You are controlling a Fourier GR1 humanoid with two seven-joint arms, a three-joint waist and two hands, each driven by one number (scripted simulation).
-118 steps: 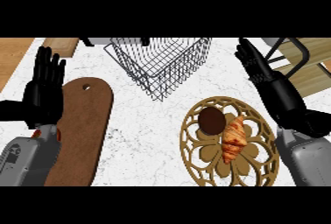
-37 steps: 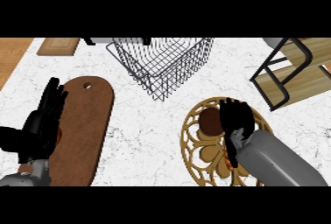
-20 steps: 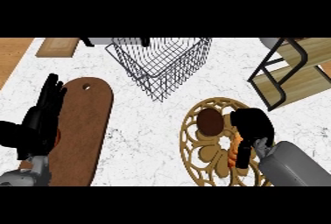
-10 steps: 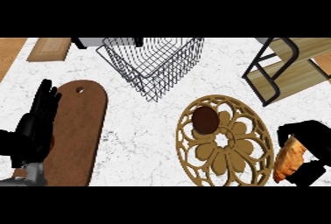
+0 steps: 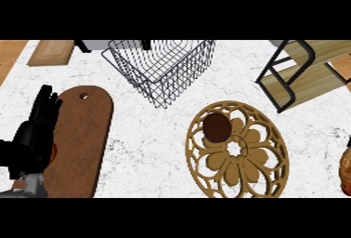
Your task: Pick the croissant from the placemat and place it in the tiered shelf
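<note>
The croissant is seen only as a golden-brown sliver at the right edge of the head view, level with the lower half of the placemat and well off it to the right, over the white marbled counter. Most of the pastry is cut off by the frame. The right hand is not shown, so what carries the croissant cannot be told, and whether it touches the counter cannot be judged either.

The placemat, a tan openwork round with a flower pattern, is found right of centre. A dark brown disc is seen on its upper left part.

The tiered shelf, with wooden boards in a black frame, is placed at the upper right, well apart from the croissant and above the placemat. A wire basket is set at the top centre, tilted, between the shelf and a pale wooden board in the upper left corner.

A long brown cutting board with a hole near its rounded top is laid along the left side. The left hand is held at that board's left edge, its fingers straight, released and pointing up, with nothing grasped.
</note>
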